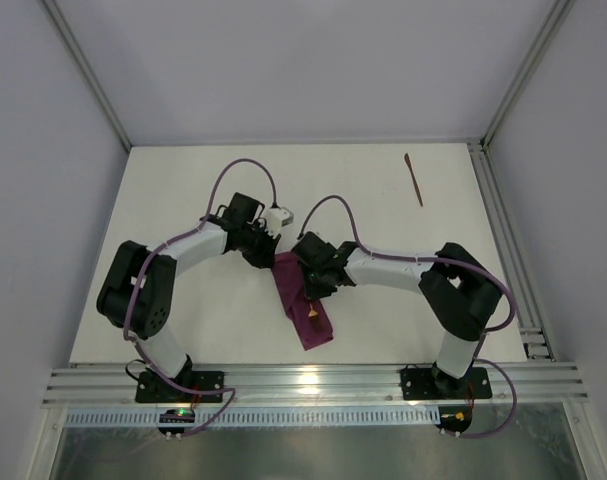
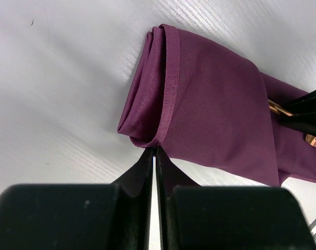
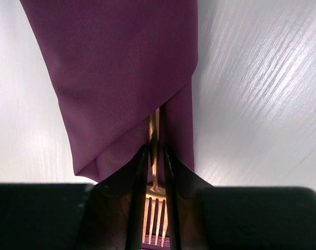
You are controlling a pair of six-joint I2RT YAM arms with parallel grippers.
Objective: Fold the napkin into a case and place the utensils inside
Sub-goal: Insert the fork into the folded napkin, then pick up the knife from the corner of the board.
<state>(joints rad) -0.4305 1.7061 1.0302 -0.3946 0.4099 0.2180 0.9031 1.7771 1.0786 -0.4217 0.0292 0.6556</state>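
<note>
The magenta napkin (image 1: 321, 330) lies folded as a narrow case (image 2: 210, 104) in the middle of the table, its diagonal flap (image 3: 116, 67) towards the right wrist camera. My left gripper (image 2: 154, 150) is shut on the hem at the case's far end (image 1: 268, 255). The copper fork (image 3: 154, 130) has its handle under the flap and its tines (image 1: 311, 316) outside. My right gripper (image 3: 154, 148) stands narrowly open around the fork's neck, with a thin gap beside it (image 1: 311, 290). The copper knife (image 1: 413, 180) lies alone at the far right of the table.
An aluminium rail (image 1: 503, 240) runs along the table's right edge and another (image 1: 303, 380) along the front by the arm bases. Grey walls close in the back and both sides.
</note>
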